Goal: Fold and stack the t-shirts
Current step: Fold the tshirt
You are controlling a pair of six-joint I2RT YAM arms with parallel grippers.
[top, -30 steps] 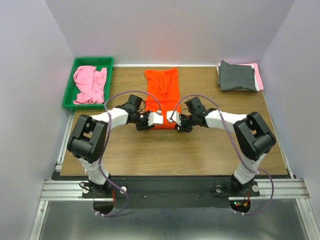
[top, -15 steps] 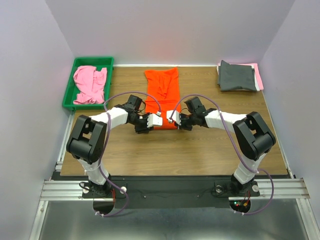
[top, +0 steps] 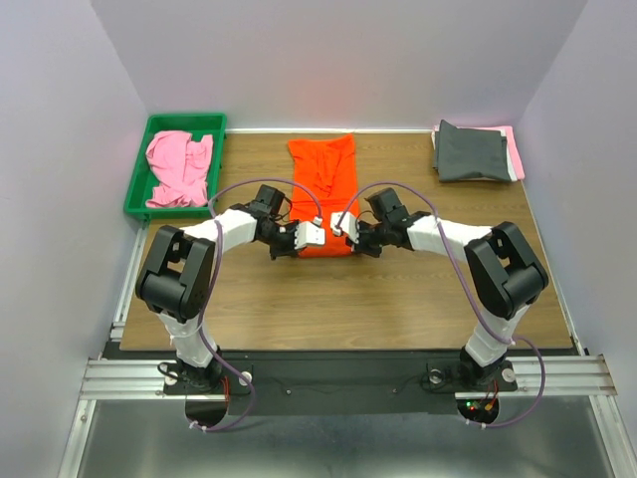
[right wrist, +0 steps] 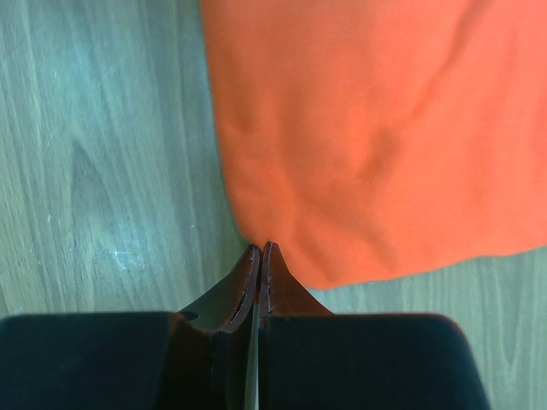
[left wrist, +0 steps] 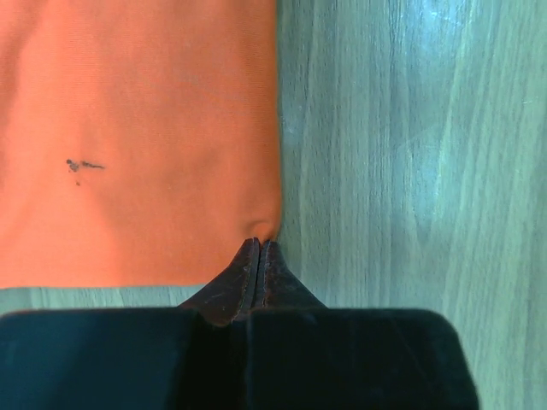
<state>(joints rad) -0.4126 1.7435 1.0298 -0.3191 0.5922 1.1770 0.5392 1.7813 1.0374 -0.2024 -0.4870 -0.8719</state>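
The bright orange t-shirt lies as a long narrow strip in the middle of the table. It also shows in the left wrist view and the right wrist view. My left gripper is shut, pinching the shirt's near left corner. My right gripper is shut, pinching its near right corner. The two grippers are close together over the shirt's near end. A crumpled pink t-shirt lies in the tray. A folded dark grey t-shirt lies on a pink one at the far right.
The green plastic tray stands at the far left corner. Grey walls close the table on three sides. Bare wood lies between the shirt and the arm bases.
Both grippers have barely moved, but have closed on the orange shirt's near corners.
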